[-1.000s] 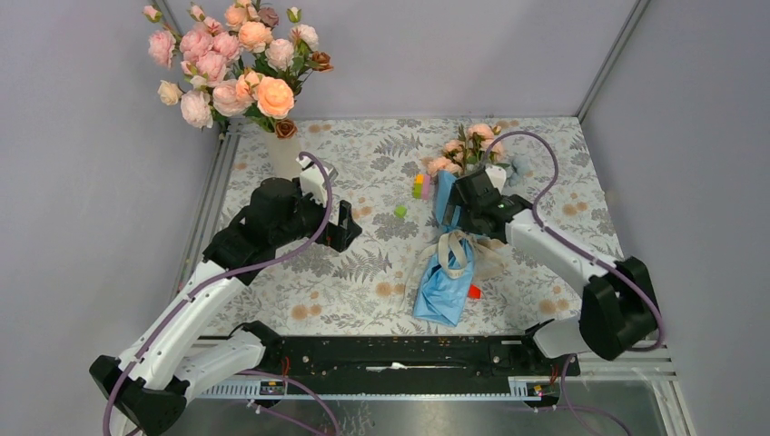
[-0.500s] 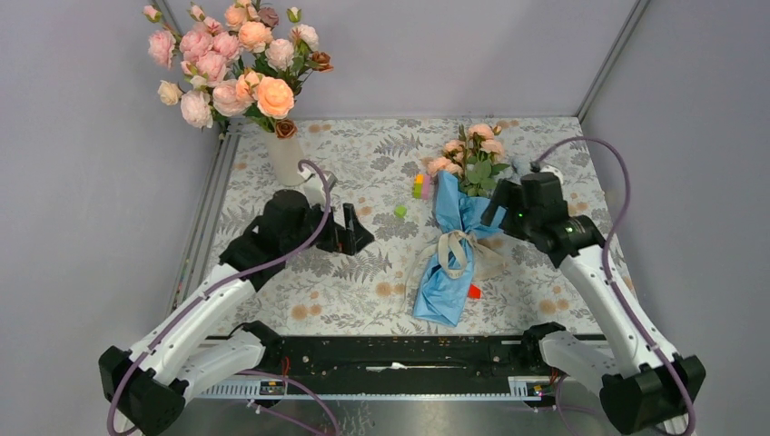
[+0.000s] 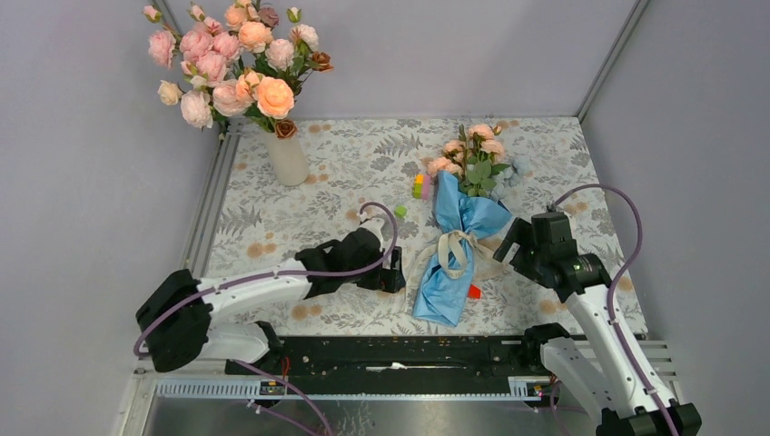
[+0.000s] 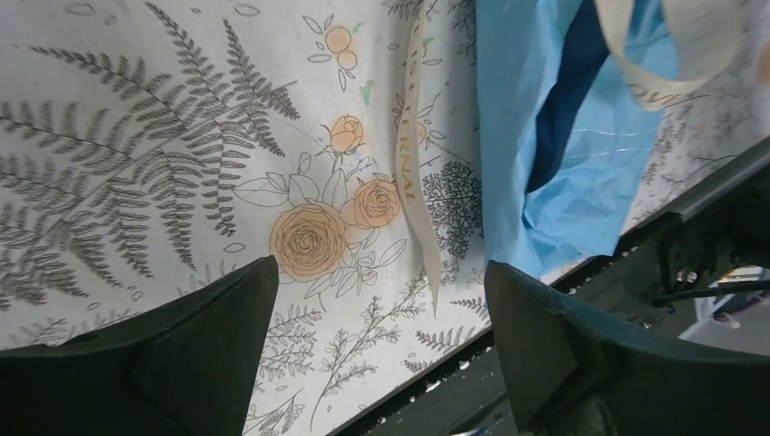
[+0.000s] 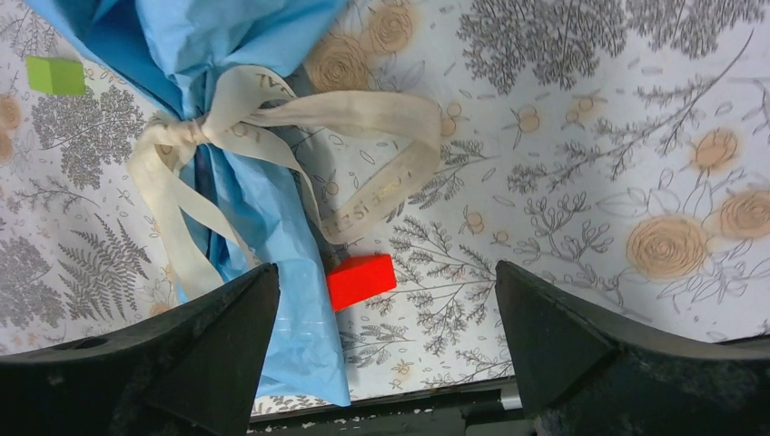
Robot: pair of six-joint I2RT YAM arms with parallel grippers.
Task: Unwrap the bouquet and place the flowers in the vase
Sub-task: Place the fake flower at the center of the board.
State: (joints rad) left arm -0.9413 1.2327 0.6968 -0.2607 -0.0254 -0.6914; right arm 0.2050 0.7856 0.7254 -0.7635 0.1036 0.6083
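The bouquet (image 3: 451,259) lies on the patterned table, wrapped in light blue paper (image 5: 263,209) and tied with a cream ribbon (image 5: 182,136). Its flowers (image 3: 472,154) point to the back. An off-white vase (image 3: 289,160) with pink blooms stands at the back left. My left gripper (image 3: 392,271) hangs open just left of the wrap's lower end. In the left wrist view a loose ribbon tail (image 4: 413,182) runs down between the fingers of the left gripper (image 4: 381,272), untouched. My right gripper (image 3: 507,245) is open to the right of the bow; in the right wrist view the gripper (image 5: 386,272) holds nothing.
A red block (image 5: 360,281) lies against the wrap's right edge, near the table's front edge. A green block (image 3: 400,211) and a stack of coloured blocks (image 3: 419,186) sit left of the bouquet. A black rail (image 3: 390,354) runs along the front.
My left arm swung from beside the vase down to the bouquet's lower left. My right arm drew back from the bouquet's top to its right side, toward the front.
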